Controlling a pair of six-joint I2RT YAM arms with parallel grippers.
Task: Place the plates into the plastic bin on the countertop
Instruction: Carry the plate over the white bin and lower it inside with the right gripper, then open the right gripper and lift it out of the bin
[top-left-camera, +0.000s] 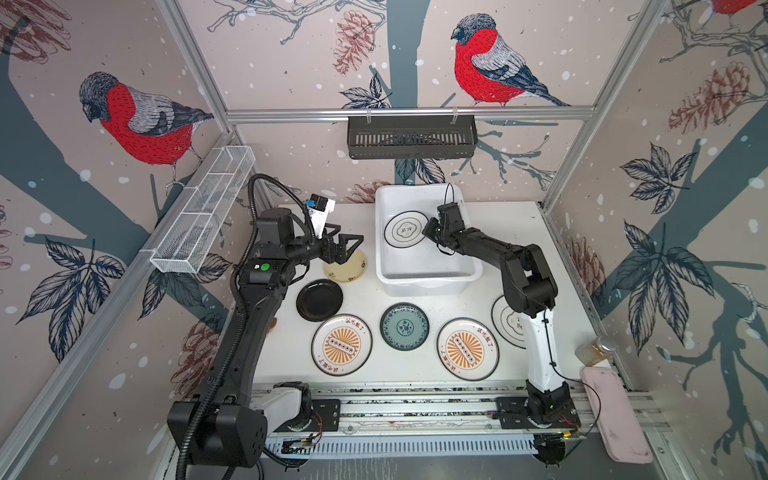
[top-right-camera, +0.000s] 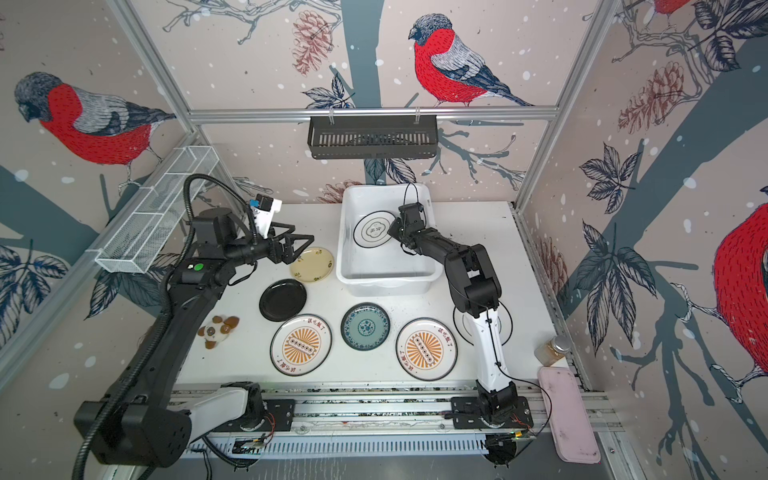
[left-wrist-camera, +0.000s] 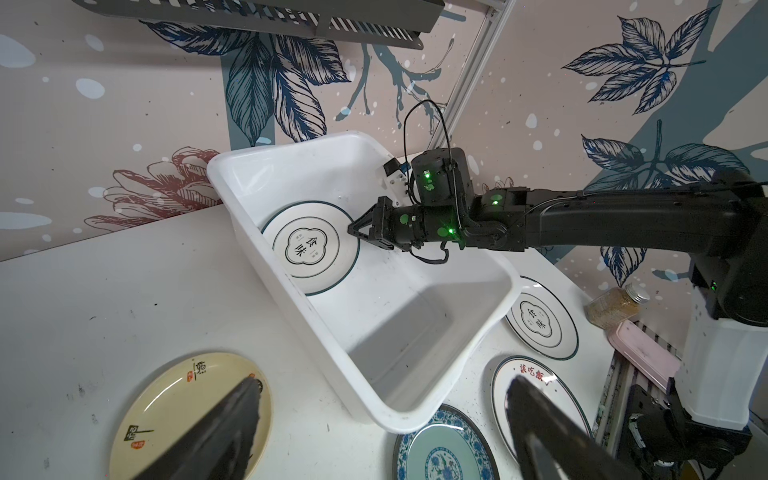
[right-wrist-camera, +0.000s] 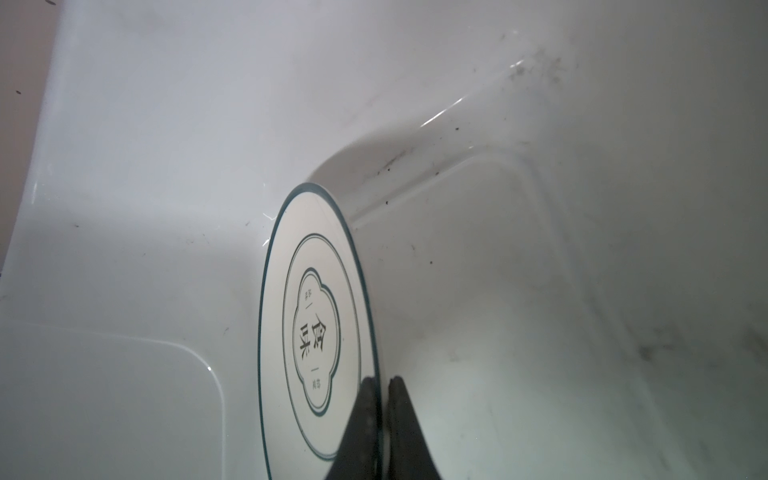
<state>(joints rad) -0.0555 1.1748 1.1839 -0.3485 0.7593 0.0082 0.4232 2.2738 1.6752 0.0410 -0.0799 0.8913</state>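
Quatrefoil plate (top-left-camera: 405, 230): inside the plastic bin (top-left-camera: 419, 286), rim pinched by the right gripper (right-wrist-camera: 380, 380), jaws nearly together. Left gripper (top-left-camera: 351, 233): spread wide, empty, above the pale yellow plate (top-left-camera: 353, 271) on the countertop (top-left-camera: 365, 299).

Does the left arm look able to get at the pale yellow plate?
Probably yes: the open left end effector hangs well above the pale yellow plate, with nothing between them.
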